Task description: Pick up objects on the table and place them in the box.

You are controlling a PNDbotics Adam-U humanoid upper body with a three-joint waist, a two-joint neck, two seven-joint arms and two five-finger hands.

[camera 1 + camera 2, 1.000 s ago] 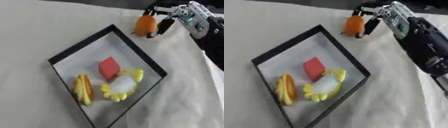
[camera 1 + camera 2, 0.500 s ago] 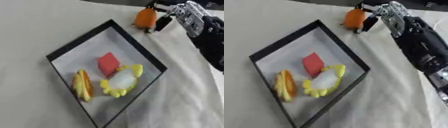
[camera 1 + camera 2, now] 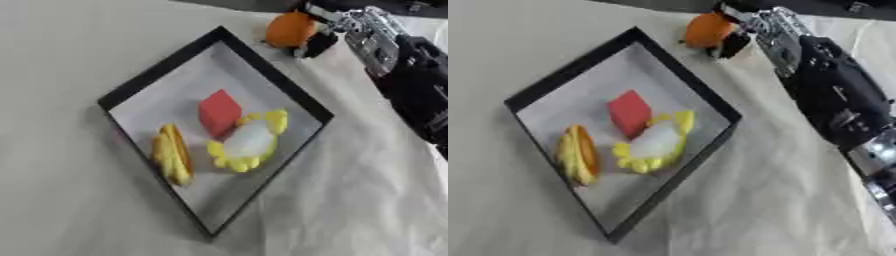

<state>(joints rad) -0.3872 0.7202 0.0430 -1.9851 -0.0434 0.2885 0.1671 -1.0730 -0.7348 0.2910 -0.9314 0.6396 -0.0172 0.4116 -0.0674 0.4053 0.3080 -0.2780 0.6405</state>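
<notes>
Left eye view, starting nearest the bottom of the frame: the box (image 3: 289, 87), a shallow black-walled tray with a pale floor, sits as a diamond in mid-frame on the cloth-covered counter (image 3: 61, 60). Three things lie in it. Lower left, one long yellow-orange piece (image 3: 172, 155); just right of it, with a clear gap between, one yellow-and-white lumpy piece (image 3: 245, 142); above that, touching its upper edge, one red block (image 3: 218, 112). All three look like toy food, so I would judge them light.

Up at the top of the frame, just outside the box's upper corner, sits one orange ball (image 3: 290, 29), the only loose thing I can spot on the counter. The right hand (image 3: 750, 31) reaches in from the upper right, and its dark fingers (image 3: 317, 44) curl against the ball's right side. Whether it is lifted or resting on the cloth, I cannot tell.

As for handling, the ball looks round and smooth, probably light and rigid, and likely to roll or slip if pinched off-centre. Best hold is across its widest part, thumb opposite fingers. No left hand shows anywhere.
</notes>
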